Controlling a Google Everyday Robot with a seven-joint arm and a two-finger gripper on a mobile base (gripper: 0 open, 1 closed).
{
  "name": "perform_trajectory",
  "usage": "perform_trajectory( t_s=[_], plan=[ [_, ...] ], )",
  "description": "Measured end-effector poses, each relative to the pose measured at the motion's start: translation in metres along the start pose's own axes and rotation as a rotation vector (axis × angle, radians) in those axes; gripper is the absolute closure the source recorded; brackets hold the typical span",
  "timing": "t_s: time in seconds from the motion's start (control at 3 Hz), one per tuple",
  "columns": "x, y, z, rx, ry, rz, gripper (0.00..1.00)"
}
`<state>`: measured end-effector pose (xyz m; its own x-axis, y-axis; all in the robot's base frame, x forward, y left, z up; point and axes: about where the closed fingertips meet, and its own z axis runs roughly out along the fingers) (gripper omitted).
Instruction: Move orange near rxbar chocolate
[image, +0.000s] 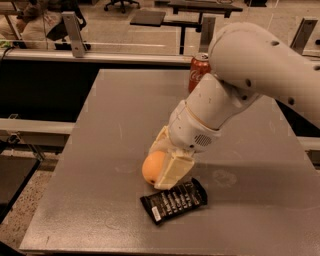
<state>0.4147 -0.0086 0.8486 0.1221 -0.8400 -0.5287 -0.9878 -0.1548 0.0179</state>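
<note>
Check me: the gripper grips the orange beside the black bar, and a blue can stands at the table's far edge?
The can is red, not blue, per the camera view. The gripper is opening at the orange beside the black bar, not gripping it; the can stands at the table's far edge.

You're in an office-like lab: a wheeled chair (120, 6) and dark desks (150, 17) stand behind your grey worktable (100, 150). Your gripper (159, 167) sits low over it, opening at the orange (151, 169).

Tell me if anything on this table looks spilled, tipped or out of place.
Nothing stands out. The gripper is opening at the orange beside the rxbar chocolate, which lies angled to the table edge. The Coca-Cola can stands upright behind the arm.
</note>
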Motion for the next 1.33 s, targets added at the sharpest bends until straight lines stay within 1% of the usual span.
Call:
perform_trajectory(
  t_s=[0.33,0.67,1.0,1.33],
  plan=[
    [0.004,0.003,0.002,-0.002,0.007,-0.003,0.59],
    [0.006,0.003,0.002,0.001,0.003,-0.004,0.29],
    [0.007,0.001,-0.001,0.002,-0.003,-0.001,0.05],
    [0.006,-0.004,-0.014,-0.003,-0.026,0.007,0.00]
  ],
)
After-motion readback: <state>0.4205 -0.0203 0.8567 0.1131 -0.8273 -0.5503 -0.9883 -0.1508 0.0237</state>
